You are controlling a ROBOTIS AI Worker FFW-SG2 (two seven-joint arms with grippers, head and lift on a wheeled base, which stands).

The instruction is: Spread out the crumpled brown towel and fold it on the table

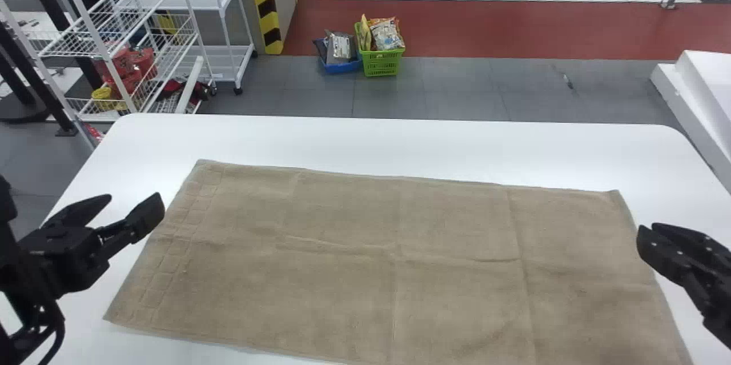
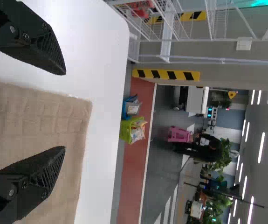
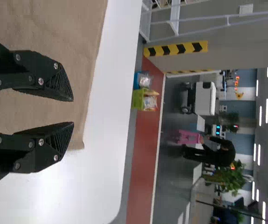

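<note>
Left gripper [image 1: 134, 200]: at the towel's left end, its fingers [image 2: 38, 44] spread wide with nothing between them.
Right gripper [image 1: 647, 228]: at the right end, its fingers [image 3: 45, 77] parted by a narrower gap, also holding nothing; whether either pair touches the cloth, I cannot tell.
Brown towel [image 1: 354, 262]: laid out broad and flat between the two, with creases running both across and along it and a band of woven squares near the left end; its near side runs past the head view's bottom edge.
Surface [image 1: 377, 139]: white, with rounded far corners, showing as a strip beyond the towel.
In the way: the two arms flank the towel at its short ends, and a black cable [image 1: 55, 336] hangs in a loop from the left one.
Wire shelves [image 1: 123, 28]: behind the far left corner, with red items [image 1: 130, 68] on a lower level.
Striped post [image 1: 264, 5]: yellow and black, right of the shelves.
Baskets: a green one [image 1: 381, 63] and a blue one [image 1: 341, 67] side by side on the floor past the far edge, packets in both.
White block [image 1: 699, 102]: off the far right corner.
Pink stool [image 2: 179, 134]: farther back in the room.
</note>
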